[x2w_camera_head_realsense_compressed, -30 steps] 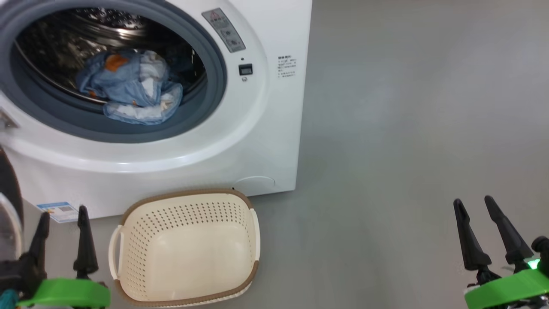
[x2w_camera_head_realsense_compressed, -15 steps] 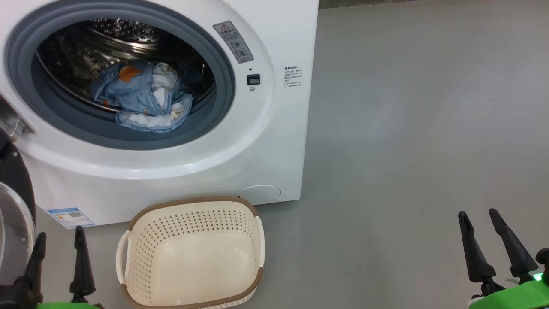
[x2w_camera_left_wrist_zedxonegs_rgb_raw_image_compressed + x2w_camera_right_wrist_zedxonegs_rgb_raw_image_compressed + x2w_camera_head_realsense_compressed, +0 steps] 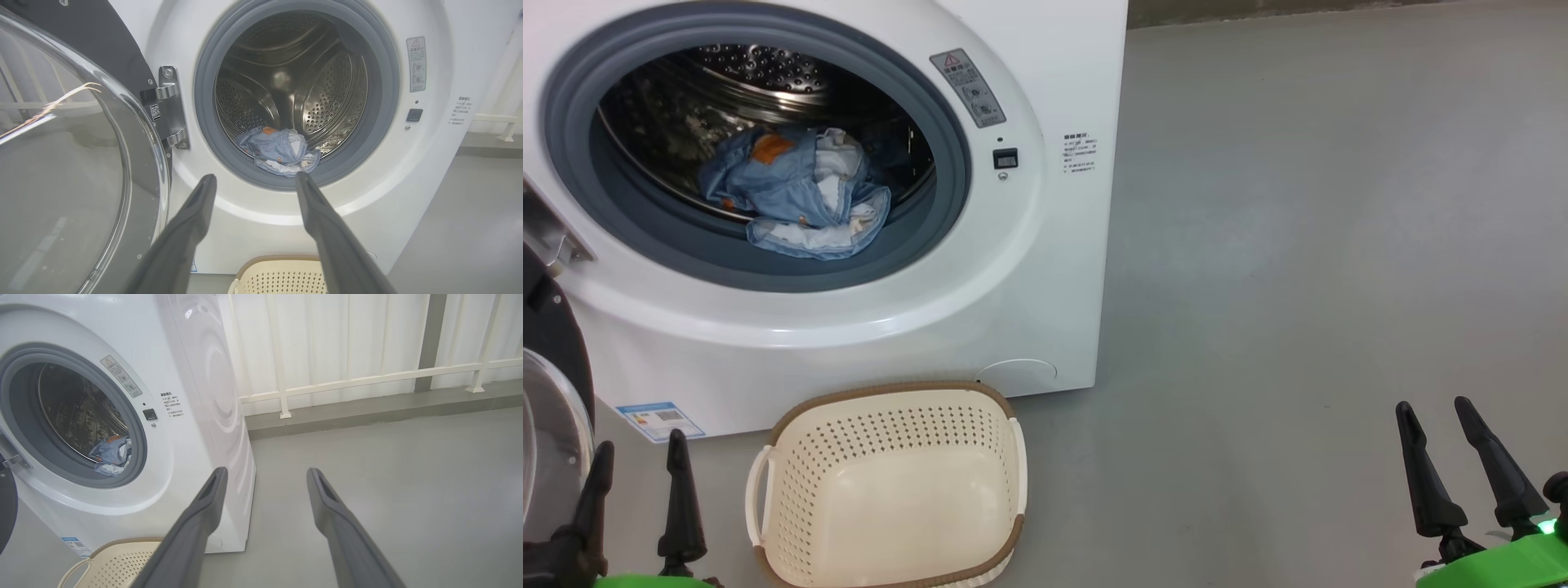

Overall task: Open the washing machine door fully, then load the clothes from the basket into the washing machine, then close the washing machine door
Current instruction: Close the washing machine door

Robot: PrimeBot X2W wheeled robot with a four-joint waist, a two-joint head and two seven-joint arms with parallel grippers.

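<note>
We see the washing machine [image 3: 1045,269] standing on the grey floor [image 3: 1298,286], its back toward the floor's far edge, where a white railing [image 3: 367,379] runs. The washing machine door [image 3: 61,163] is swung wide open on its steel hinge [image 3: 169,108] at the left of the mouth (in the left wrist view we look straight through its bulging glass), and the round mouth with its grey seal [image 3: 384,102] is uncovered. The clothes [image 3: 792,192] lie inside the steel drum [image 3: 327,94], low and to the front: a light-blue bundle with an orange-brown patch and some white cloth, its lowest fold coming up to the seal's lower lip. The brown-rimmed basket [image 3: 882,390] sits upright on the floor just in front of the machine's lower panel, its bare smooth bottom showing. Our left gripper [image 3: 639,441] hangs low between the open door and the basket, its two dark fingers [image 3: 190,220] spread wide and pointing toward the drum's mouth. Our right gripper [image 3: 1432,406] hangs over open floor well to the right of both machine and basket, its fingers [image 3: 341,522] likewise spread wide, with grey floor showing between them.
</note>
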